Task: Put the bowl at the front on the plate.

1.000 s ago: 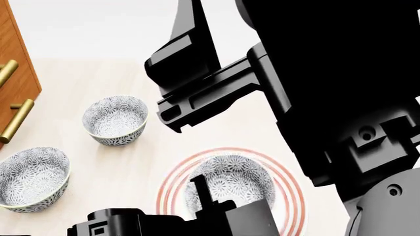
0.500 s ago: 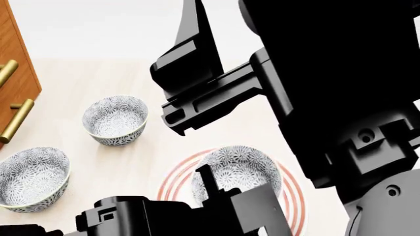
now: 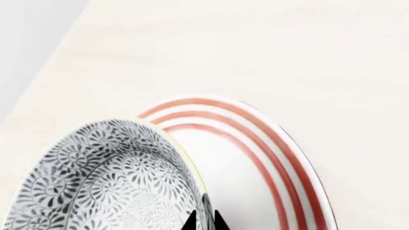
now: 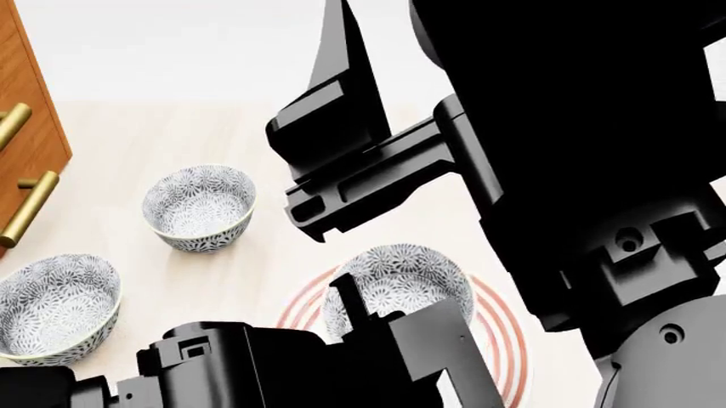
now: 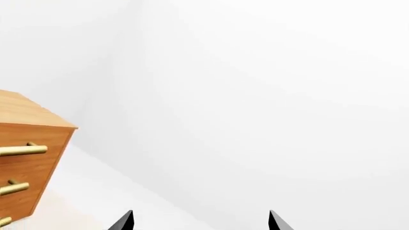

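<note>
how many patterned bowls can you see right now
3: one bowl over the plate at the left gripper, a second toward the cabinet, a third nearest. Arms could hide more.

Left gripper sits low at the near edge of the head view, its two tips pinched close together. Right gripper is raised up high, tips spread wide apart with nothing between them.

Matte black blocky arms, round screws

Pale wooden table, three patterned bowls, red-ringed plate
</note>
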`<state>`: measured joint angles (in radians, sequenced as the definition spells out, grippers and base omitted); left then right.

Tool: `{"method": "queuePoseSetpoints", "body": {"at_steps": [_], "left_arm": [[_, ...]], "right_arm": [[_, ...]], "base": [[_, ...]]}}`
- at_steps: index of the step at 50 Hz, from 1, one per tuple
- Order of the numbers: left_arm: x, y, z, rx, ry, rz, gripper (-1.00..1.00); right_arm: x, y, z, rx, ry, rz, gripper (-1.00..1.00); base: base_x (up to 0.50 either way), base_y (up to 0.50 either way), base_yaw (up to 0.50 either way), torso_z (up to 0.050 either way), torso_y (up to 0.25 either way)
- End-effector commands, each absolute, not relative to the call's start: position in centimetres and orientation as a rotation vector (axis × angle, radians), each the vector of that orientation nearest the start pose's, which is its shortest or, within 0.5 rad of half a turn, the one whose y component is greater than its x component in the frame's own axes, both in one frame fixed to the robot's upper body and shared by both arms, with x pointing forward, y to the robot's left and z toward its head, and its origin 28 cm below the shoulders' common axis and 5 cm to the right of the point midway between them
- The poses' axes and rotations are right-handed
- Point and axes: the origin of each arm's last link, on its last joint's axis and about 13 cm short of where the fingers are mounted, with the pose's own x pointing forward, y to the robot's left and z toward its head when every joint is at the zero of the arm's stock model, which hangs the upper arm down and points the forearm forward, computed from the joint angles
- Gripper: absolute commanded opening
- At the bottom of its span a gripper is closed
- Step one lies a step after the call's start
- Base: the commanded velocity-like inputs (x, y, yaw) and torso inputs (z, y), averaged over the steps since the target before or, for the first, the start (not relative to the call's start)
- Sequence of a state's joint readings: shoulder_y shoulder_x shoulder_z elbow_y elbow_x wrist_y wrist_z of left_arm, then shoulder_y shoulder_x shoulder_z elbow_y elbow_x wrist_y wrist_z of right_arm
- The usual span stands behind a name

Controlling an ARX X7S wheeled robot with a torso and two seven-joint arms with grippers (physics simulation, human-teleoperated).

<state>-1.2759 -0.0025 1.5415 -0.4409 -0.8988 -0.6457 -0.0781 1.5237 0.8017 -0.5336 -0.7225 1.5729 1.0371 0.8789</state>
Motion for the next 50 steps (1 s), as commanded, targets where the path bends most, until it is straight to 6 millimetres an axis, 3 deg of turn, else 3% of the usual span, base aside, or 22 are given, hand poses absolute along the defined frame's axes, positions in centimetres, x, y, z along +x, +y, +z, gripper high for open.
{"method": "queuePoseSetpoints", "body": {"at_steps": [1, 50], "left_arm": [[33.2, 6.2, 13.9, 0.765, 0.389, -0.866, -1.00], [32.9, 6.5, 12.3, 0.761, 0.427, -0.886, -1.00]], "right_arm": [[18.5, -10.8, 34.7, -0.418, -0.400, 0.270, 1.00], [18.5, -11.0, 34.5, -0.415, -0.408, 0.266, 1.00]], "base": [[0.00, 0.00, 0.00, 0.000, 0.000], [0.00, 0.00, 0.00, 0.000, 0.000]]}}
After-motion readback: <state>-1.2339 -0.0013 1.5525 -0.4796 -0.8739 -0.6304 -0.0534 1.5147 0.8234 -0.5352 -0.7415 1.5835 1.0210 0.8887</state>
